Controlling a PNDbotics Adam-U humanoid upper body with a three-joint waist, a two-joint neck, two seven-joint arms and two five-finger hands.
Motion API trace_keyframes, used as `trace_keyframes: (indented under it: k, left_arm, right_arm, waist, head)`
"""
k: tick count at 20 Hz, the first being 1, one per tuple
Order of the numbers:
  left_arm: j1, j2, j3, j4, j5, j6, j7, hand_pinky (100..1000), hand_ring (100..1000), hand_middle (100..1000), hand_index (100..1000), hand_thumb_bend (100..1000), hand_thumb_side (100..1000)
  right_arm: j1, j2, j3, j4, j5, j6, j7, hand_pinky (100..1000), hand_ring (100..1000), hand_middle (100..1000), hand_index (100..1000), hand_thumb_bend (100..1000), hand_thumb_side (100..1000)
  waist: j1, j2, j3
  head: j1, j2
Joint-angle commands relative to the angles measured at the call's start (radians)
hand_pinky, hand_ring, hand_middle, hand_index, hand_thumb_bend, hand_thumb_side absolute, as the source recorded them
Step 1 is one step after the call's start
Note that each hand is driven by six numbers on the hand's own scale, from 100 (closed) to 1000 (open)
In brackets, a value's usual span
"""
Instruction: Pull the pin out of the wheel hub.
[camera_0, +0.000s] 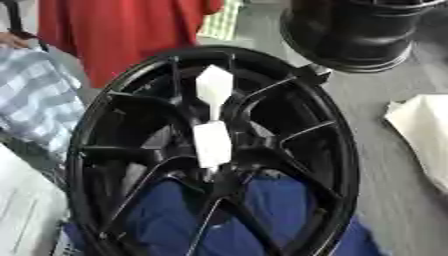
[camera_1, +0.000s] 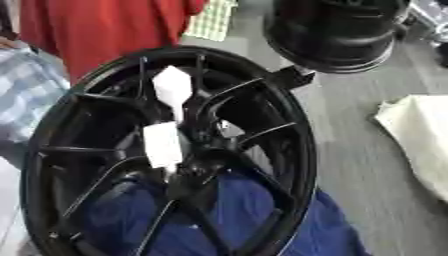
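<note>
- Nearest: blue cloth (camera_0: 188, 220) bunched under and behind the lower spokes. Looks soft, so the wheel hub (camera_0: 214, 150) prob. isn't seated solid; a tug at the centre could rock or slide it.
- Wheel hub itself: black, multi-spoke, standing tilted, fills most of the view. If nothing steadies the rim, a pull may drag the whole wheel along instead of freeing anything.
- Pin (camera_1: 166, 122): my best guess is the white piece at the centre, wide flat bit up top, narrow waist, wide bit lower, running down into the hub middle. Can't tell how deep it sits or what holds it.
- Risk: pulling off-axis could jam it vs. the bore or bend it at the thin waist. Straight out along its length seems safest.
- Neither hand shows in either view, L or R, so can't say if open, closed or holding anything. No grasp on the pin yet; task looks unstarted.
- Right side: pale cloth (camera_0: 424, 130) on the grey floor (camera_0: 385, 190), well apart from the wheel. No trouble there.
- Far: second black wheel (camera_0: 354, 32) just beyond the top rim. If the near wheel tips back, the two could knock.
- Far left: red fabric (camera_0: 105, 35) and checked fabric (camera_0: 35, 95) near the rim, could snag an arm coming in.
</note>
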Motion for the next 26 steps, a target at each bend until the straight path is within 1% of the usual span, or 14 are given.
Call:
trace_keyframes:
  k: [1,9,12,15,16,17,19,21,23,24,26]
  left_arm:
    - [-0.004,0.026,0.008,-0.019,-0.009,0.001,0.000,869,823,779,849,772,602]
    - [-0.008,0.025,-0.001,-0.032,-0.010,0.006,-0.003,869,823,779,846,768,603]
    - [-0.014,0.020,-0.005,-0.037,-0.012,0.011,-0.009,870,825,782,851,766,605]
    - [-0.024,0.011,-0.013,-0.037,-0.012,0.019,-0.018,870,825,786,857,762,606]
    - [-0.027,0.009,-0.017,-0.035,-0.015,0.024,-0.025,871,887,787,860,761,606]
    - [-0.030,0.009,-0.021,-0.034,-0.020,0.029,-0.032,871,899,788,861,760,607]
    - [-0.038,0.009,-0.027,-0.033,-0.030,0.038,-0.046,871,905,788,861,758,607]
    - [-0.051,0.013,-0.033,-0.030,-0.034,0.044,-0.054,870,908,785,858,757,605]
    - [-0.070,0.020,-0.041,-0.028,-0.031,0.047,-0.058,867,905,774,848,753,595]
    - [-0.079,0.023,-0.046,-0.028,-0.028,0.047,-0.059,867,905,774,847,752,595]
    - [-0.087,0.029,-0.052,-0.026,-0.024,0.048,-0.063,868,907,776,848,752,595]
  right_arm:
    - [-0.027,-0.040,0.011,-0.002,0.021,-0.006,0.031,901,826,764,827,100,495]
    - [-0.068,-0.035,0.060,0.011,0.054,-0.026,0.092,904,836,774,835,100,495]
    - [-0.080,-0.026,0.070,0.020,0.060,-0.038,0.113,906,841,781,839,100,470]
    - [-0.103,-0.016,0.090,0.034,0.077,-0.051,0.143,906,847,788,842,100,464]
    - [-0.113,-0.012,0.101,0.037,0.087,-0.054,0.157,905,848,789,843,100,461]
    - [-0.124,-0.008,0.111,0.039,0.099,-0.057,0.171,904,849,791,846,106,464]
    - [-0.151,-0.001,0.141,0.037,0.128,-0.058,0.202,901,850,793,847,146,455]
    - [-0.193,0.008,0.181,0.039,0.160,-0.062,0.235,899,856,796,845,200,409]
    - [-0.242,0.031,0.226,0.057,0.192,-0.084,0.266,901,857,795,847,217,422]
    - [-0.267,0.046,0.250,0.077,0.207,-0.094,0.282,901,858,797,847,234,427]
    - [-0.318,0.080,0.297,0.124,0.239,-0.116,0.314,900,855,797,846,241,449]
  waist:
    - [0.002,-0.024,-0.001]
    - [-0.010,-0.024,-0.007]
    - [-0.019,-0.028,-0.006]
    - [-0.031,-0.033,-0.009]
    - [-0.035,-0.034,-0.010]
    - [-0.039,-0.035,-0.011]
    - [-0.048,-0.037,-0.013]
    - [-0.056,-0.037,-0.013]
    - [-0.062,-0.032,-0.009]
    - [-0.064,-0.029,-0.005]
    - [-0.065,-0.025,0.003]
  head:
    - [-0.004,0.007]
    - [-0.018,0.015]
    - [-0.032,0.033]
    - [-0.035,0.046]
    - [-0.034,0.045]
    - [-0.032,0.043]
    - [-0.032,0.034]
    - [-0.034,0.029]
    - [-0.045,0.029]
    - [-0.051,0.031]
    - [-0.057,0.031]
